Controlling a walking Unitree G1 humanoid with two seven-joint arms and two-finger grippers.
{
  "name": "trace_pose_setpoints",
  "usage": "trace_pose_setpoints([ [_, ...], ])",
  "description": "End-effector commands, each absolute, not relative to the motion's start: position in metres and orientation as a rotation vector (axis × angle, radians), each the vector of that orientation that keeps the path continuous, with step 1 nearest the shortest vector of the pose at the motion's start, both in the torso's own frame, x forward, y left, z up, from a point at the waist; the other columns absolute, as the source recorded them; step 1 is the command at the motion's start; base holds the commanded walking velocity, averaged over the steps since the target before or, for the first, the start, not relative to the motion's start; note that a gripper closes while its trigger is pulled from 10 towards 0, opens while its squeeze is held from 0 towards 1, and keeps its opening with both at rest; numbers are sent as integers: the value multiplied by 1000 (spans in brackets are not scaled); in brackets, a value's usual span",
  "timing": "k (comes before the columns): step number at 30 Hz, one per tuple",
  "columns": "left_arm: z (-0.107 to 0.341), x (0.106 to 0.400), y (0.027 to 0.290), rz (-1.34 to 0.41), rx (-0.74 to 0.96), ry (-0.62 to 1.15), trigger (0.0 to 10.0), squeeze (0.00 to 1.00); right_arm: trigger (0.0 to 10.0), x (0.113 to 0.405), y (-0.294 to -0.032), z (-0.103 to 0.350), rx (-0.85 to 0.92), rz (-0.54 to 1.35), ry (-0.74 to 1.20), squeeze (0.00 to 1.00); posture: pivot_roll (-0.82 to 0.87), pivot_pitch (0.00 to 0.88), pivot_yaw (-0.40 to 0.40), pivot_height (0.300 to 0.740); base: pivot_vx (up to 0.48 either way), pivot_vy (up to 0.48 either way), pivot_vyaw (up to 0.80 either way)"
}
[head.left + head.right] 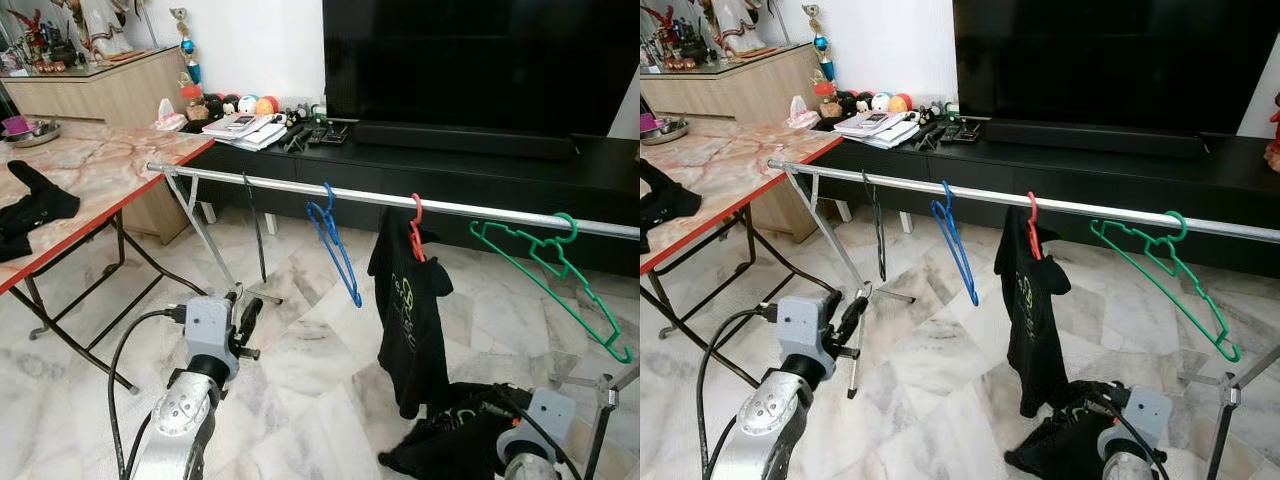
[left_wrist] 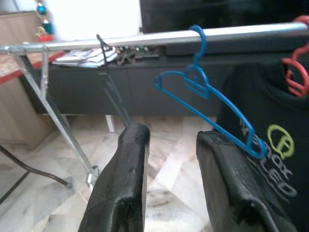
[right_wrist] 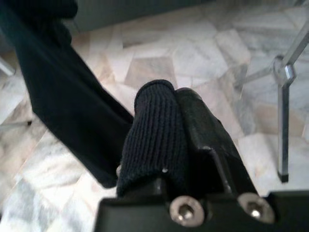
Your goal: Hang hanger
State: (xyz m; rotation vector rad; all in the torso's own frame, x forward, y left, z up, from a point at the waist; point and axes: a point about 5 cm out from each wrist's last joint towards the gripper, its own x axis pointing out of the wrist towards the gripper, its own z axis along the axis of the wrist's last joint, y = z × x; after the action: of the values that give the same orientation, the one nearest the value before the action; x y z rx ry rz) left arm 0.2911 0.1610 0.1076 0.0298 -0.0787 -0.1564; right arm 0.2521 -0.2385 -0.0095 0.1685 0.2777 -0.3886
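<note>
just beyond the parted, empty left fingers (image 2: 130, 183), blue hanger (image 2: 205, 92) on rail (image 2: 145, 38)

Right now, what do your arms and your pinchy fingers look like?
My two arms are silver metal with round joints and small bolts. The left arm ends in a grey box-shaped wrist with a black cable looping out of it. The right arm has the same grey wrist block. Each gripper has two long, thick black fingers, and two silver screws show on the right gripper.

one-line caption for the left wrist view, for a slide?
Open left gripper below the rail, facing an empty blue hanger beside a black T-shirt on a red hanger.
</note>
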Motion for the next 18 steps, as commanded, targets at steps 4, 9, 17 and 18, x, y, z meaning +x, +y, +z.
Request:
trace_pose_setpoints([
  [4,101,286,160,-152,40,-45,10000,0,10000,266,-241,5,140,-360,217,0,-2,0,46,740,0,0,0],
  [9,100,284,153,-150,38,-35,10000,0,10000,266,-246,5,125,-355,227,0,17,0,29,740,0,0,0],
  [17,101,289,164,-149,58,-29,10000,0,10000,269,-234,0,156,-312,278,0,11,0,27,740,125,0,0],
  [18,102,290,162,-155,58,-33,10000,0,10000,269,-234,0,154,-311,278,0,9,0,28,740,259,0,0],
])
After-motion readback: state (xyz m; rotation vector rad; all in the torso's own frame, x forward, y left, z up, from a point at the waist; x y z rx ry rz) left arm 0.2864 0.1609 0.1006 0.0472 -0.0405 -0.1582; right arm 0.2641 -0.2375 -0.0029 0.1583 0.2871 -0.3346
